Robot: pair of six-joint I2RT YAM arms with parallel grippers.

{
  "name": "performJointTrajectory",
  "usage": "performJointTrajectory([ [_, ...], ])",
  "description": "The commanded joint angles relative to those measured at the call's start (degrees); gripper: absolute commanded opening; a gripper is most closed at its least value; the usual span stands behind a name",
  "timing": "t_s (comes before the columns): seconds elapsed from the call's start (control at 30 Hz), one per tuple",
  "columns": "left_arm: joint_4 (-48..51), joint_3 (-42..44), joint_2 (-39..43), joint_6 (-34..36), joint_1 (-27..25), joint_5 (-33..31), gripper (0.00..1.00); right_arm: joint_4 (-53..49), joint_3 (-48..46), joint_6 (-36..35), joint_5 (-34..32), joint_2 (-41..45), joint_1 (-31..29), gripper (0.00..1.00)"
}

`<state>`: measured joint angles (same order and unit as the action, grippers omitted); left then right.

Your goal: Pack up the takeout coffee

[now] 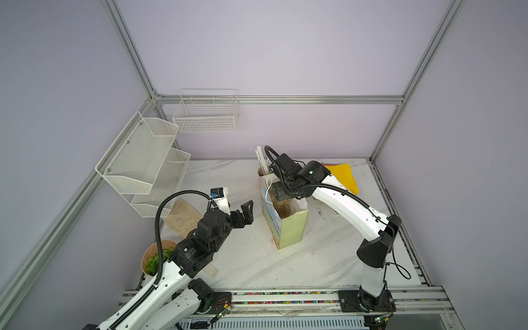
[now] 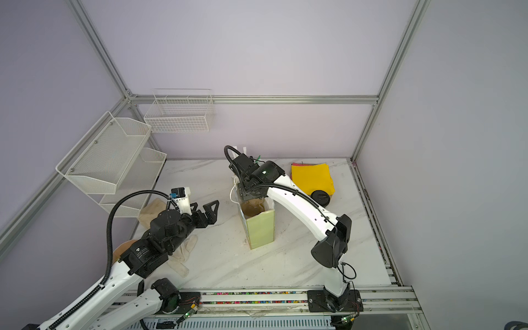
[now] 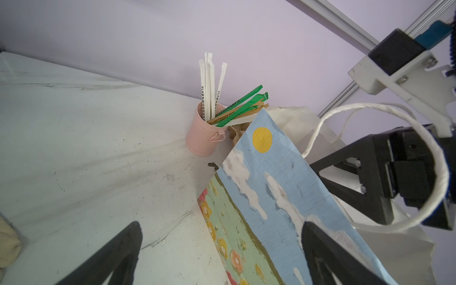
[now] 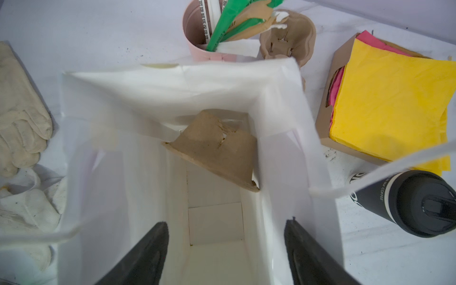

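The takeout coffee point(image 4: 407, 202), a black cup with white lettering and a black sip lid, stands on the table just outside the paper bag point(image 4: 283, 138); a top view shows its lid point(image 2: 321, 197) behind my right arm. The bag point(image 1: 285, 225) point(image 2: 258, 225) stands upright at mid-table, and a brown pulp cup carrier point(image 4: 217, 150) leans inside it. My right gripper point(image 4: 225, 246) point(image 1: 278, 194) hangs open at the bag's mouth with nothing between its fingers. My left gripper point(image 3: 222, 246) point(image 1: 244, 213) is wide open and empty, just left of the bag's painted side point(image 3: 271, 197).
A pink cup of straws point(image 3: 202, 133) and another pulp carrier point(image 4: 288, 32) stand behind the bag. Yellow napkins point(image 2: 313, 177) lie in a box at back right. Pale gloves point(image 4: 22, 111) lie left of the bag. Wire baskets point(image 1: 143, 160) hang on the left wall.
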<state>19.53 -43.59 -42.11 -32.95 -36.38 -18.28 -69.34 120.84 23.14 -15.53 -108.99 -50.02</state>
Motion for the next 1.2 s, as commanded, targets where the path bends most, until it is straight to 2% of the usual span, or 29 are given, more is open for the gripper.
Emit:
performJointTrajectory([
  [0.0,0.74,-6.38,0.87,2.43,0.3,-0.96,1.0,0.45,-0.62,0.86,-1.56,1.72,0.45,0.77],
  [0.23,2.81,-8.04,1.86,5.36,0.39,-2.87,1.0,2.65,0.45,-2.63,1.43,12.42,0.39,0.79],
  [0.43,3.48,-8.53,1.35,6.75,0.35,-3.64,1.0,3.78,-5.95,-1.78,2.28,19.4,0.38,0.79],
  [0.57,3.5,-8.78,0.93,7.01,0.35,-3.51,1.0,1.74,-12.35,2.43,-1.49,20.24,0.38,0.79],
  [0.8,4.19,-10.52,-0.16,8.64,0.48,-3.81,1.0,5.69,-18.22,1.53,-2.84,18.71,0.73,0.73],
  [1.0,4.6,-10.46,0.3,9.13,0.46,-4.3,1.0,8.61,-21.55,0.31,-0.65,17.4,4.38,0.58],
  [1.17,4.64,-10.28,0.03,9.72,0.43,-4.91,1.0,11.59,-23.97,-2.3,2.5,17.95,5.24,0.33],
])
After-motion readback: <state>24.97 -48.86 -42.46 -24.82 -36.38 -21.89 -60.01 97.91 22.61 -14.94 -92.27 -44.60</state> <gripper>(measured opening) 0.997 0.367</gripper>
